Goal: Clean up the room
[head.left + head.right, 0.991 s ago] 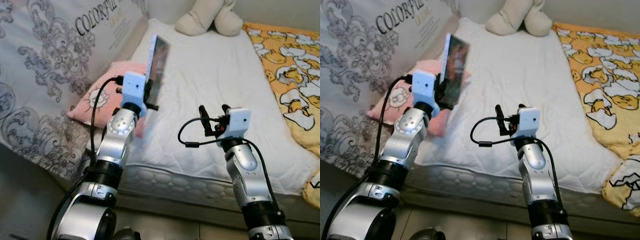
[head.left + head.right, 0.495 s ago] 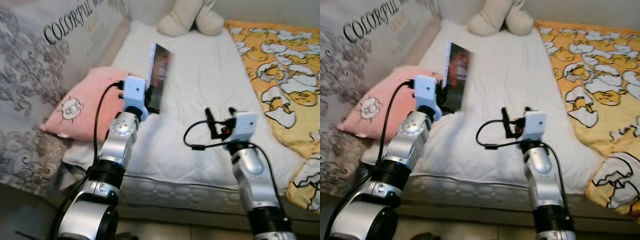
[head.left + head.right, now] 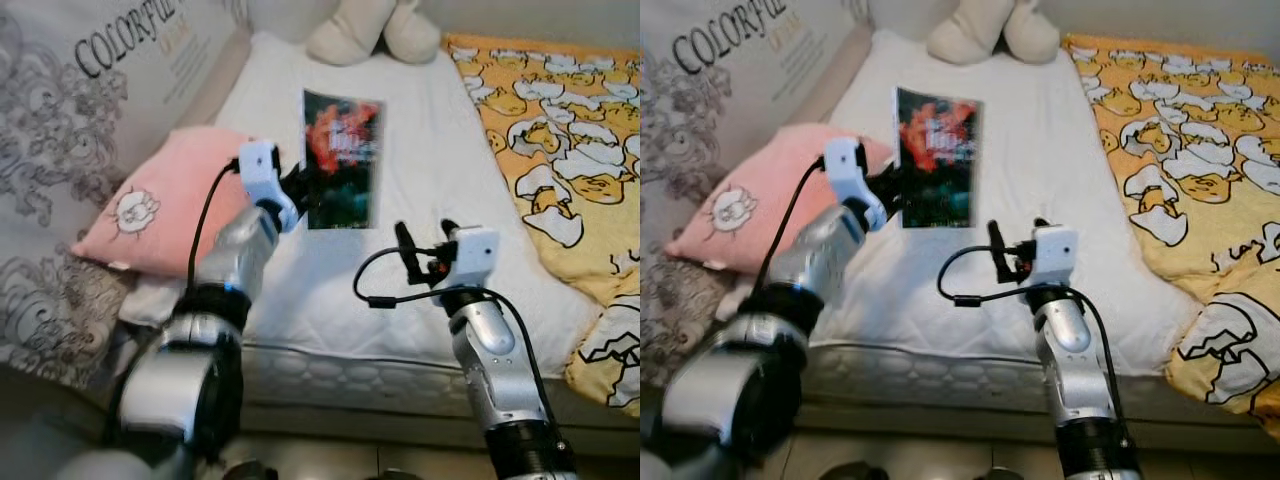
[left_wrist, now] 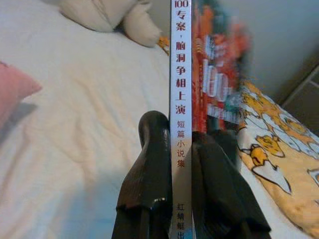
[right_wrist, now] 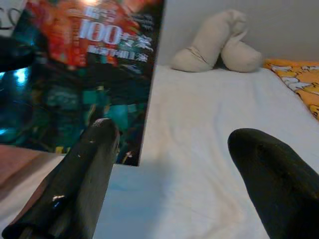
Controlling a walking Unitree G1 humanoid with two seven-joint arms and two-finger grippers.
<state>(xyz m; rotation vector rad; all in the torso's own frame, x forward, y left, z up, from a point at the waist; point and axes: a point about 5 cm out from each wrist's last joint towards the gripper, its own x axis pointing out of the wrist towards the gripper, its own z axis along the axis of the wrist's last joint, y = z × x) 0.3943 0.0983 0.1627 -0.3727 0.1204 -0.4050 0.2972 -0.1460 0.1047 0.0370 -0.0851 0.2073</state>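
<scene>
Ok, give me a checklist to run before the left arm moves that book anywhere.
1. Left gripper clamped on the book at its spine: ok.
2. Book lifted off the white mattress: ok.
3. Right gripper open, holding nothing: ok.
4. Right gripper apart from the book: ok.
5. Pink pillow beside the left arm, not touching the book: ok.
6. Drop-off spot for the book: cannot tell.

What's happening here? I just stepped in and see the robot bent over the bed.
The robot is tidying up at the bed. Its left tool is shut on a book, gripping it by the spine and holding it up over the white mattress beside a pink pillow. The right tool hovers open over the mattress, holding nothing. A stuffed toy sits at the head of the bed.
</scene>
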